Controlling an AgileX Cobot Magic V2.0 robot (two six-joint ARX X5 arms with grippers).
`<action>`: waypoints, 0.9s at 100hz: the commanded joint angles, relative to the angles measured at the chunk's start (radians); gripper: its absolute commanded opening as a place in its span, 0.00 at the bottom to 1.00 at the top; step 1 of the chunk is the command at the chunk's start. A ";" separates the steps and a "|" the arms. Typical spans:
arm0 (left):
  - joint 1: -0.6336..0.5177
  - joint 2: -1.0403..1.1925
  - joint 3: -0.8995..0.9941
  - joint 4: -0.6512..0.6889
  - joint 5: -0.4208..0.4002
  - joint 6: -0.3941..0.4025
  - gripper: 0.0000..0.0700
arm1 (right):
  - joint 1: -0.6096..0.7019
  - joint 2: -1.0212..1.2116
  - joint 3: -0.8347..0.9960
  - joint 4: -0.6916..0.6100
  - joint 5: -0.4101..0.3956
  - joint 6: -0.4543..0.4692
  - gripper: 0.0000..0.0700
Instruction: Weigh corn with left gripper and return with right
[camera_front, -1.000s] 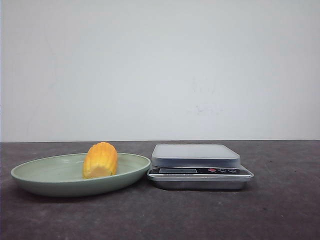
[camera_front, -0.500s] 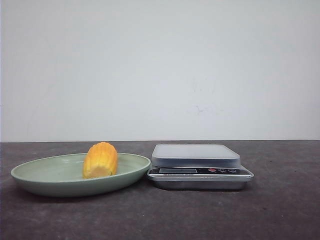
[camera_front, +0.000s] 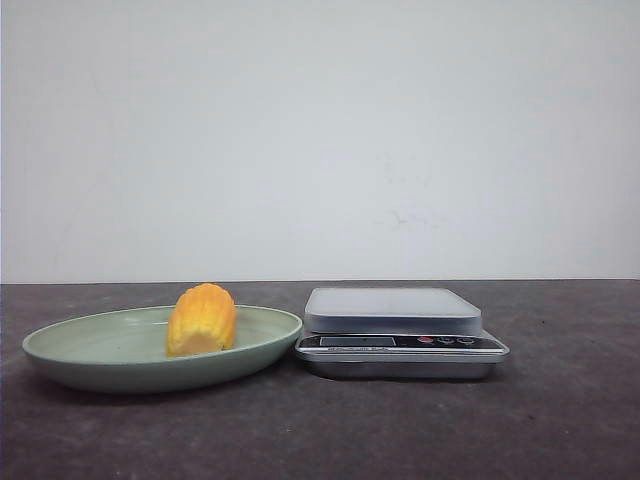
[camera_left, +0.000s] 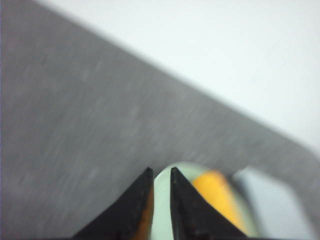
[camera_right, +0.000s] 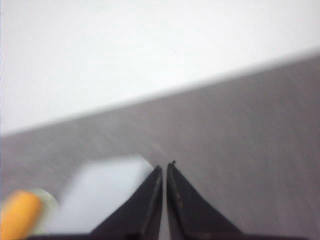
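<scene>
**Front view shows corn waiting on its plate, both tools far off**

Front view first. The corn (camera_front: 202, 320) sits on a green plate (camera_front: 80, 355), on the side near the scale (camera_front: 400, 332). The plate and the scale stand just beside each other on the dark desk (camera_front: 320, 430), so I think the trip from one to the other can be short. The flat top of the scale has nothing on it, so the weighing is not yet done. No arm shows in this view.

Left wrist view next. The left tool (camera_left: 160, 172) has its two pointy black fingers close together, with only a thin gap between the tips. It holds nothing. It points toward the plate (camera_left: 162, 187), and the corn (camera_left: 217, 197) shows just past one finger. The picture is blurry. I think this tool faces the corn because it has the job of picking it up, and it needs to spread its fingers first.

Right wrist view last. The right tool (camera_right: 165, 167) also has its fingers nearly touching and holds nothing. It points toward the scale (camera_right: 102, 195), with the corn (camera_right: 17, 215) off at the edge. I think it waits there because its turn comes later.
</scene>
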 joint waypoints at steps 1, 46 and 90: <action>0.003 0.035 0.127 -0.014 0.004 0.027 0.02 | 0.000 0.023 0.113 -0.010 0.015 -0.032 0.01; -0.015 0.500 0.668 -0.188 0.014 0.264 0.02 | 0.000 0.454 0.595 -0.171 0.039 -0.086 0.01; -0.052 0.599 0.670 -0.248 0.156 0.212 1.00 | 0.016 0.490 0.595 -0.159 -0.035 -0.062 1.00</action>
